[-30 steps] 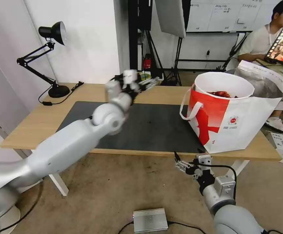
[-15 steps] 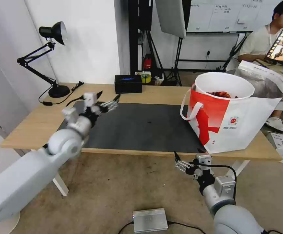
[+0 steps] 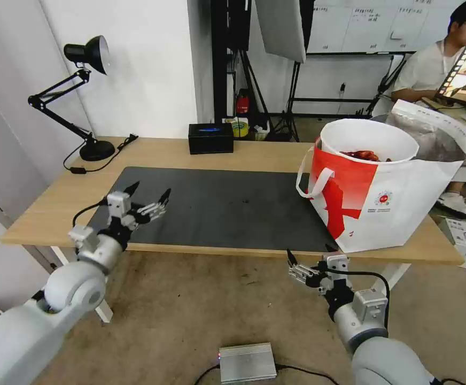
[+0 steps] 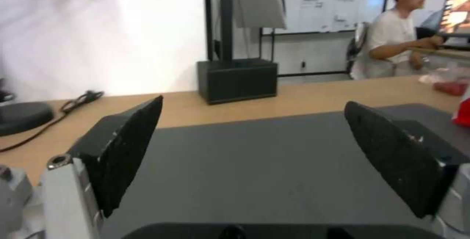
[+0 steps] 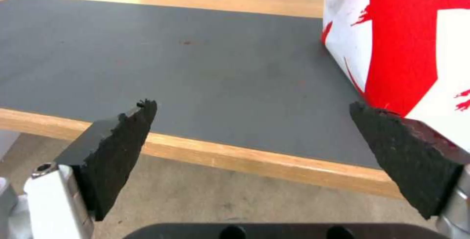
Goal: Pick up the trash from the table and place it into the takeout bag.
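The takeout bag [image 3: 398, 206], white and red with foil lining, stands on the right end of the table [image 3: 51, 206]. Inside its mouth sits trash: a white round bowl [image 3: 350, 132] holding red shell scraps [image 3: 365, 155]. My left gripper [image 3: 149, 191] is open and holds nothing, low over the front left corner of the dark grey mat [image 3: 233, 208]. The left wrist view has its jaws wide apart [image 4: 253, 103] above bare mat [image 4: 255, 165]. My right gripper [image 3: 308, 256] is held open at the table's front edge, above the height of its top, near the bag's red side [image 5: 406, 40], with nothing between its fingers [image 5: 252, 105].
A black rectangular box [image 3: 210, 138] stands at the table's back edge, and a black desk lamp [image 3: 86, 53] with its cord at the back left. On the floor lie a silver box [image 3: 246, 361] near me and a white box [image 3: 465, 238] to the right.
My left arm has drawn back from the rear middle of the table to the front left corner of the mat and dropped lower, still open. The right arm and the bag have not moved.
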Available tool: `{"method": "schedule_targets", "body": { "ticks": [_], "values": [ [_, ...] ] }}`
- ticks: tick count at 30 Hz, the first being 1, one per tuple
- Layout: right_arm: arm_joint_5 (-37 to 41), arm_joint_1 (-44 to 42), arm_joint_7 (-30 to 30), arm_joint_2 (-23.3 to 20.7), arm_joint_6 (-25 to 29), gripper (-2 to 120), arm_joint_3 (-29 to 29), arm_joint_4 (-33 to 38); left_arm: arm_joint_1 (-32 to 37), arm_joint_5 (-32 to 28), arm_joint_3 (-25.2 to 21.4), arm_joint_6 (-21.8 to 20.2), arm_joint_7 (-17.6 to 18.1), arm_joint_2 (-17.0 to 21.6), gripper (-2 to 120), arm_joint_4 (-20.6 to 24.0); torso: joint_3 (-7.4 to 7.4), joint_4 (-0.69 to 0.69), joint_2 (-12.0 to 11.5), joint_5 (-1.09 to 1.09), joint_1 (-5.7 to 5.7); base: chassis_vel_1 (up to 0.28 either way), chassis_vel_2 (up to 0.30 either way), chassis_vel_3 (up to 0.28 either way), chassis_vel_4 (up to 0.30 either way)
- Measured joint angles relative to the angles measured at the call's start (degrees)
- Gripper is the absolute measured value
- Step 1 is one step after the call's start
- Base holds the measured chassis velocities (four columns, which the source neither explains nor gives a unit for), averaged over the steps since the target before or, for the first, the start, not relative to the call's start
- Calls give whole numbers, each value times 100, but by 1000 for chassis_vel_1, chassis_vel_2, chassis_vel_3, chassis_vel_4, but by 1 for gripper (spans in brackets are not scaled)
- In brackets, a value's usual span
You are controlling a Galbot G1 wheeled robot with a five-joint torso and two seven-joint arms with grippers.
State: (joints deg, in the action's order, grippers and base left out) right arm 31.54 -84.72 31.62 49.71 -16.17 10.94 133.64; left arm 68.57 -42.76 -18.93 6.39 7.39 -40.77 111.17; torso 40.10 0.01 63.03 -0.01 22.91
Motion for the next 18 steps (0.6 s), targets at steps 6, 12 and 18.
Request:
{"method": "schedule_targets", "body": {
  "ticks": [6, 12, 18],
  "values": [
    [0, 0, 0, 0, 0, 100, 0, 0, 73, 151, -19, 14, -32, -103, 100, -67, 0, -3, 0, 1, 0, 0, 0, 0, 0],
    [0, 0, 0, 0, 0, 100, 0, 0, 277, 474, -32, 1, 65, -263, 100, -236, 0, -3, 0, 0, 1, 0, 0, 0, 0],
    [0, 0, 0, 0, 0, 100, 0, 0, 675, 594, -283, 9, 125, -359, 100, -276, 0, -1, 0, 0, 0, 0, 0, 0, 0]
  ]
}}
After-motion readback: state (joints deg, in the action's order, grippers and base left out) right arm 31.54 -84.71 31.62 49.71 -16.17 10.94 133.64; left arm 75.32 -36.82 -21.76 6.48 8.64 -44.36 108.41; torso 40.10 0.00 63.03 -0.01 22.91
